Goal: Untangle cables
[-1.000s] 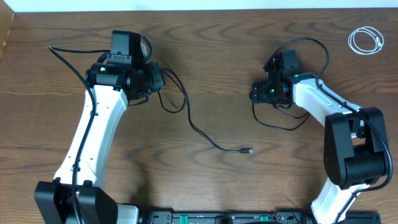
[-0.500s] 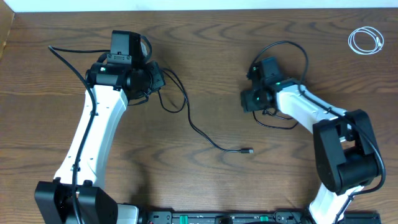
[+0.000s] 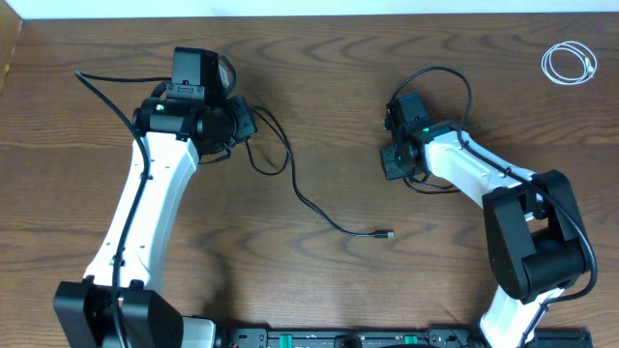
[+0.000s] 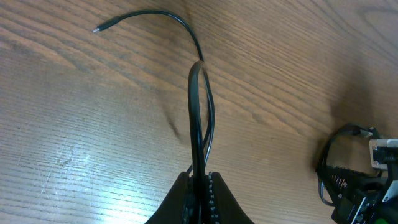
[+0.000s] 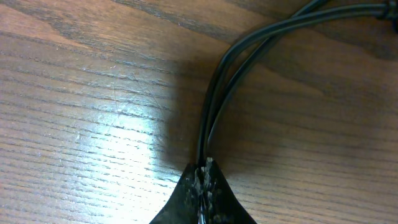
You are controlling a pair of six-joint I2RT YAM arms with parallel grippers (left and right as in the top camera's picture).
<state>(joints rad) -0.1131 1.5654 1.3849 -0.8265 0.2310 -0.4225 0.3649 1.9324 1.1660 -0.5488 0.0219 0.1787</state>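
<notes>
A thin black cable [image 3: 314,208] runs from my left gripper [image 3: 250,128] down the table to its small plug [image 3: 387,234]. In the left wrist view the left gripper [image 4: 201,178] is shut on a loop of that black cable [image 4: 198,106], whose plug end [image 4: 97,28] lies far ahead. My right gripper [image 3: 395,162] is shut on two strands of another black cable [image 5: 214,106], pinched at the right gripper's [image 5: 204,168] tips low over the wood. That cable lies beneath the right wrist [image 3: 433,186]. A white cable [image 3: 569,63] lies coiled at the far right corner.
The wooden table [image 3: 319,290] spans the view, with its back edge along the top. The right arm [image 4: 364,183] shows at the lower right of the left wrist view. Both arm bases stand at the near edge.
The right arm has swung left and toward the table's middle, and its jaws have gone from open to shut on the black strands. The left arm and its cable have not moved.
</notes>
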